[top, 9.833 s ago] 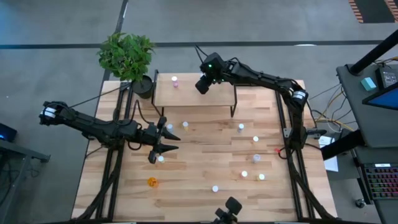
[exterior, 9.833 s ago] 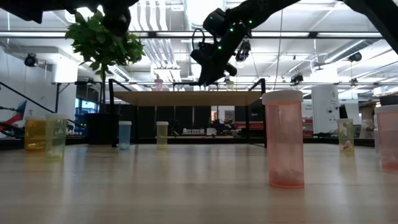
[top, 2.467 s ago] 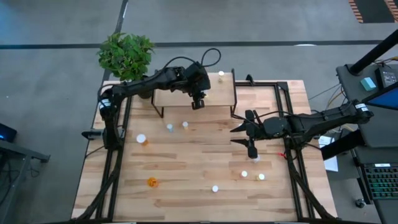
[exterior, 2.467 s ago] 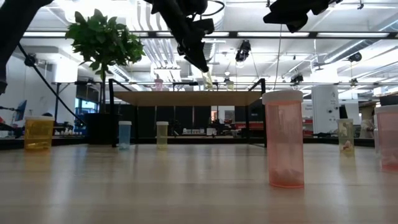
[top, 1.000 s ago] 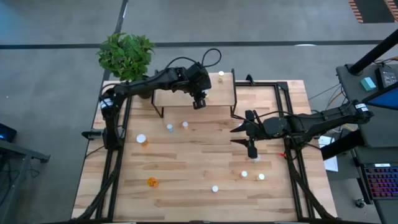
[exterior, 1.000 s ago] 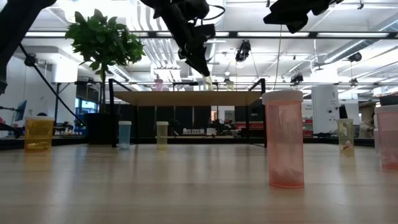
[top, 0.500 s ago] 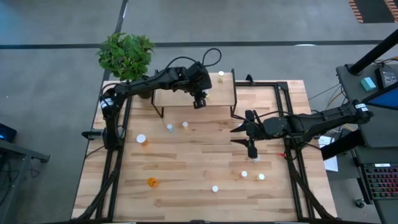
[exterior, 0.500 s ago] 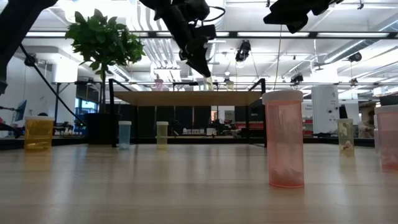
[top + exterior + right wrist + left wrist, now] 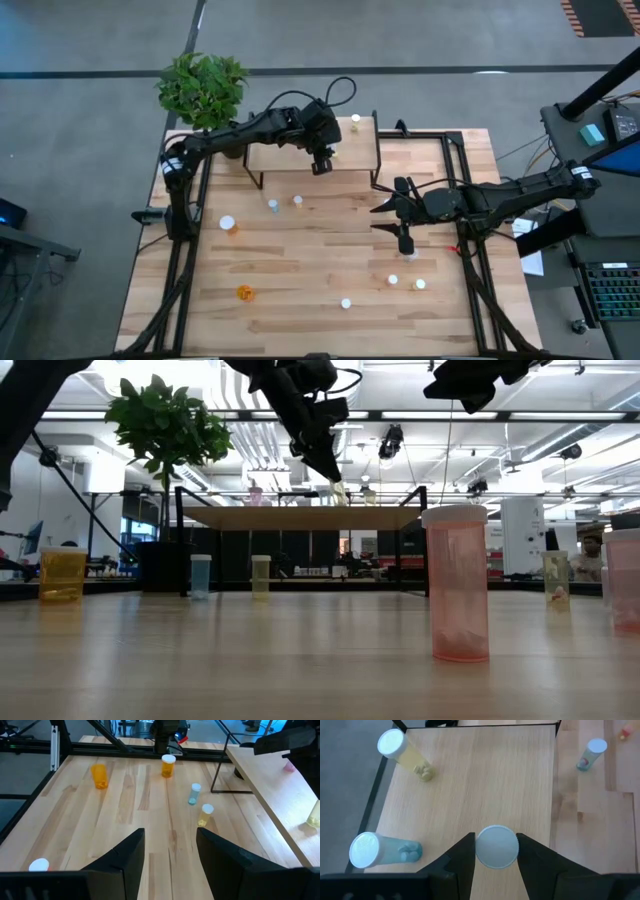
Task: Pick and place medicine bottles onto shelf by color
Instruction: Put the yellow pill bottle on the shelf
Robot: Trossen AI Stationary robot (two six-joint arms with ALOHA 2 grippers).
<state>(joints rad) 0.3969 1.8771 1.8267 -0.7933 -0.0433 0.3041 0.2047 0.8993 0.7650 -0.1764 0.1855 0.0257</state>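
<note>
The shelf [image 9: 290,152] stands at the table's far edge, its light wood top [image 9: 485,780] below my left gripper [image 9: 496,845]. That gripper is shut on a medicine bottle with a pale round cap [image 9: 496,854], low over the shelf's right half [image 9: 338,488]. A yellowish bottle [image 9: 405,755] and a bluish bottle [image 9: 382,851] stand on the shelf top, and a pinkish one [image 9: 256,493] stands farther left. My right gripper [image 9: 170,865] hangs open above the table's right side [image 9: 380,219], with nothing between its fingers. My left gripper pinches the bottle between its two fingers, which lie on opposite sides of the round cap [image 9: 481,848]. The fingers slant down from above. The bottle hangs below them, cap up, just over the shelf top; I cannot tell whether its base touches the wood.
Loose bottles stand about the table: an orange white-capped one [image 9: 228,224], a bluish [image 9: 272,206] and a yellowish one [image 9: 297,200], an orange one [image 9: 244,292], several near the right front [image 9: 393,281]. A potted plant [image 9: 203,88] stands at the far left corner.
</note>
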